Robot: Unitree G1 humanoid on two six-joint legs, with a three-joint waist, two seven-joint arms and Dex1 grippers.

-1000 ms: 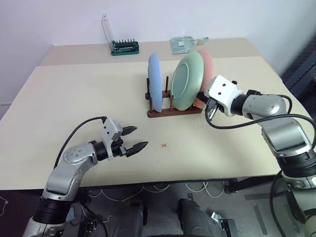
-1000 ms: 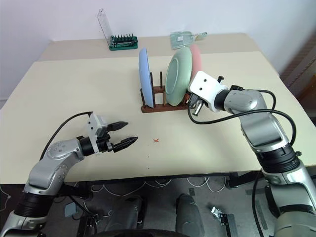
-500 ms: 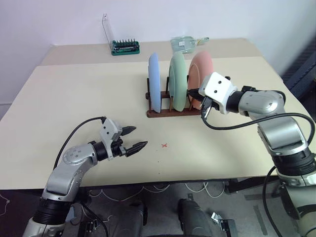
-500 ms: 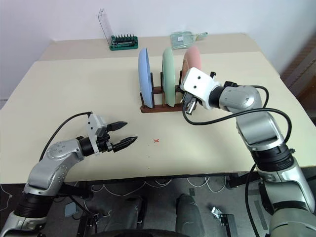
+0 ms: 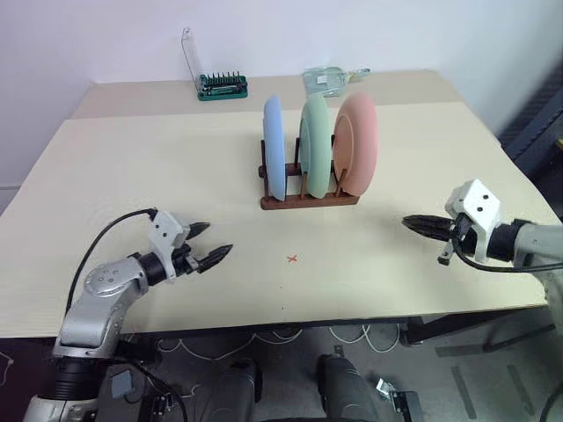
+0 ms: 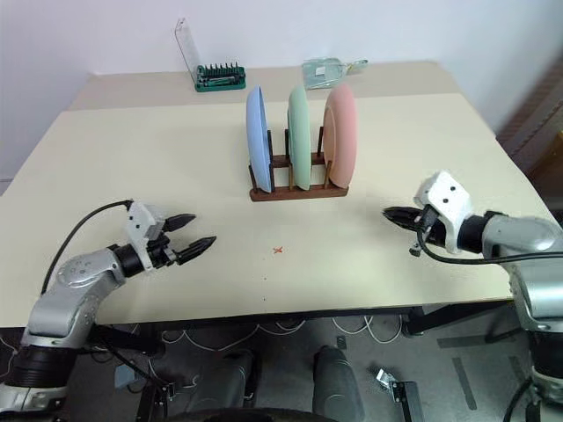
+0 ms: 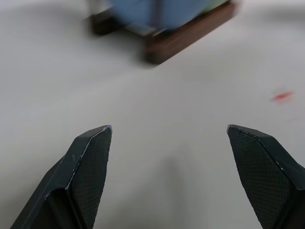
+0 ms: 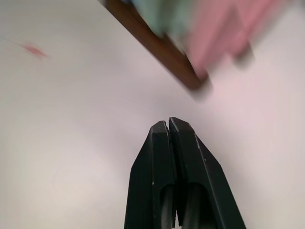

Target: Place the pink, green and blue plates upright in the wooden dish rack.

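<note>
Beige tabletop (image 5: 132, 167) against a pale wall, green bit holder (image 5: 222, 84) and a clear packet (image 5: 326, 79) at the far edge. Left gripper (image 5: 211, 243) low over the near side, jaws spread wide, empty, drawn a little further left than a second ago. Ahead and between both jaws: wooden dish rack (image 5: 308, 199) with blue plate (image 5: 274, 146), green plate (image 5: 314, 145) and pink plate (image 5: 357, 143) now all upright in separate slots, the green one no longer leaning. Right gripper (image 5: 412, 223) pulled well back from the rack, jaws pressed shut, holding nothing. Task looking complete. Small red mark (image 5: 292, 258) on the tabletop.
</note>
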